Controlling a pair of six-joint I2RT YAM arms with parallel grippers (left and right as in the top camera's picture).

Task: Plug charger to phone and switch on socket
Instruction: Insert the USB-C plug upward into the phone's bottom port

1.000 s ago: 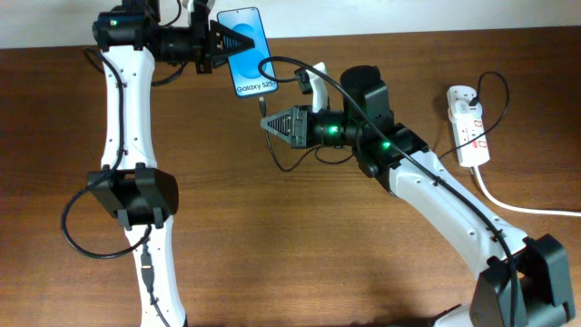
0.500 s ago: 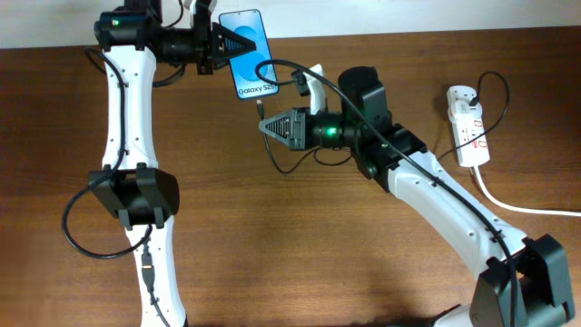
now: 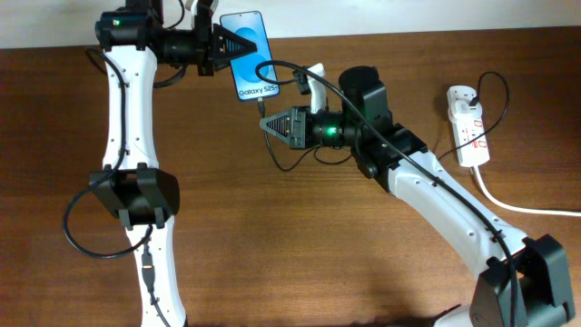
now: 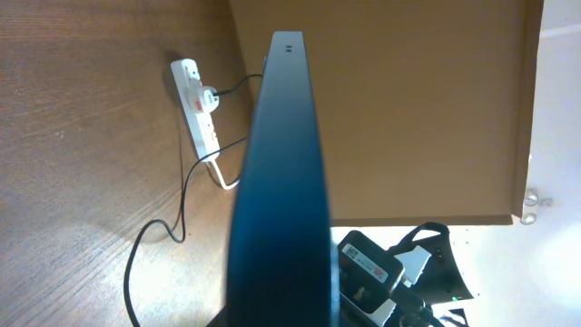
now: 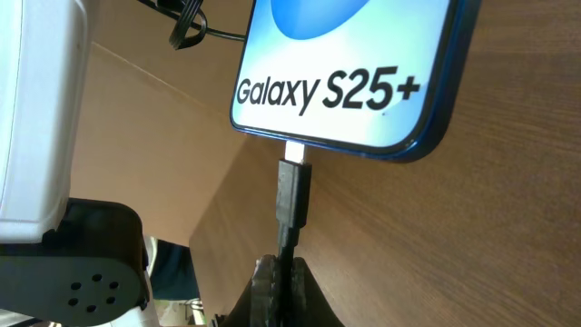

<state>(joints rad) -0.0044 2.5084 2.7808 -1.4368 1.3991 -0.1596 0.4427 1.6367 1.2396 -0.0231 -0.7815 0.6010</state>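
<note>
Between the closed fingers of the right gripper, seen from the right wrist, the charger is pinched just behind its black plug. The plug points to 12 o'clock, and its pale metal tip meets the lower edge of the phone; how deeply it is seated cannot be told. From overhead, the phone lies at 11 o'clock of this gripper, screen up, reading "Galaxy S25+". The left gripper clamps the phone's edge from 9 o'clock. At 3 o'clock, well apart, the socket lies on the wooden table, with the black cable running to its 12 o'clock end and its white cord leaving toward 5 o'clock.
</note>
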